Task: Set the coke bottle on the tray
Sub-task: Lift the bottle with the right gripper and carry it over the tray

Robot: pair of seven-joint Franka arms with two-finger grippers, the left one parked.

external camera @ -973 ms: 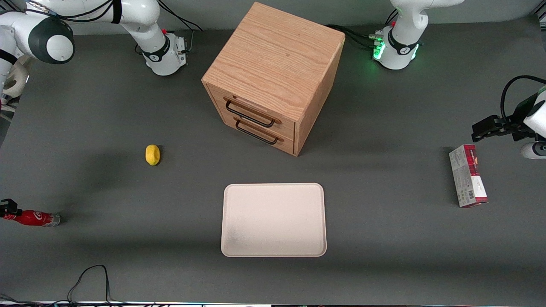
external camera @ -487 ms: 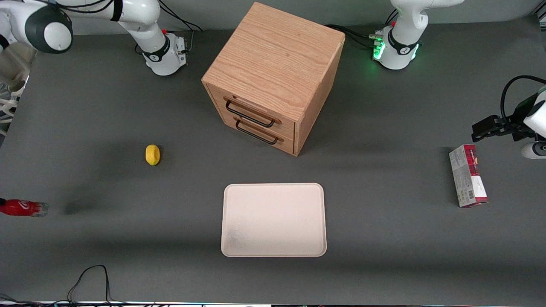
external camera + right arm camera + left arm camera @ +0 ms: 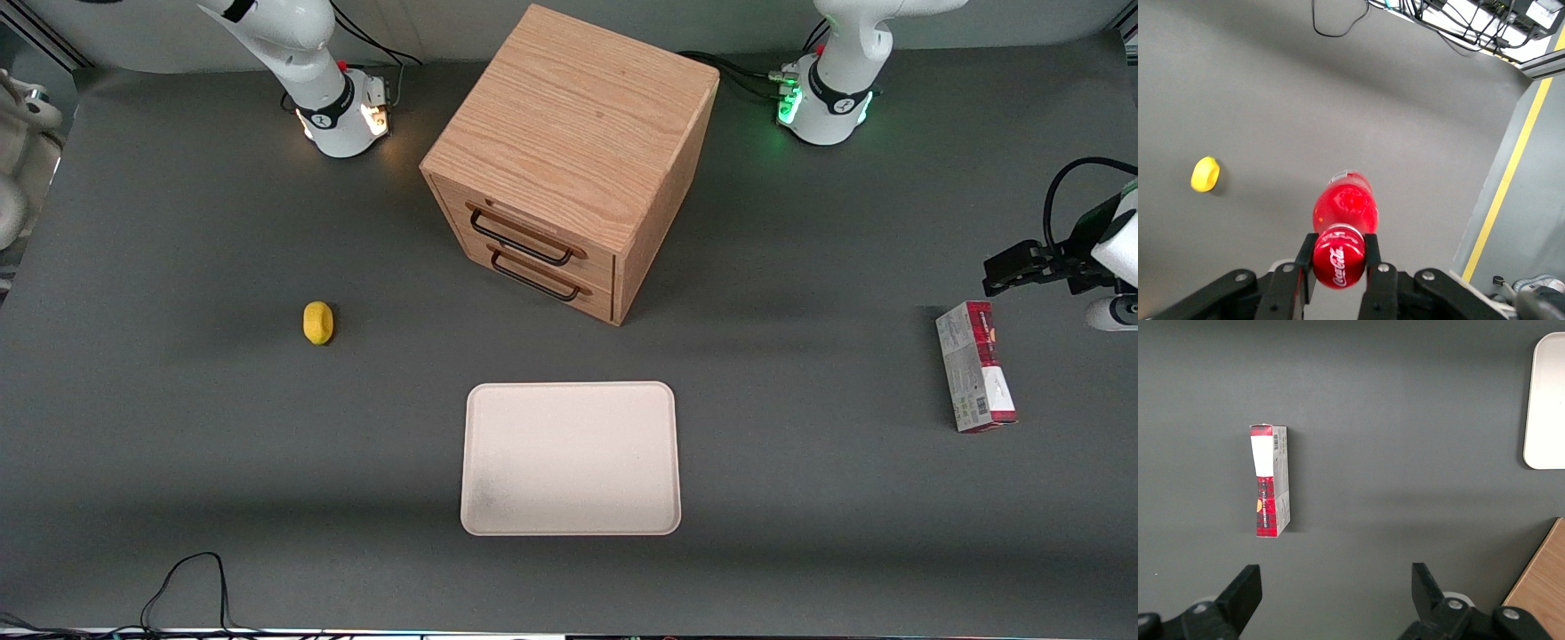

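The right gripper pinches the coke bottle by its red cap, both fingers pressed against the cap, and holds it lifted clear of the matte grey table, near the edge at the working arm's end; the front view shows neither. The pickup looks done; carrying and setting down remain. The bottle is glossy red with white script. A small rounded lemon lies on the table. The tray, smooth cream, rectangular with rounded corners, sits bare in front of the oak-grained drawer cabinet

Coke bottle clamped in tool
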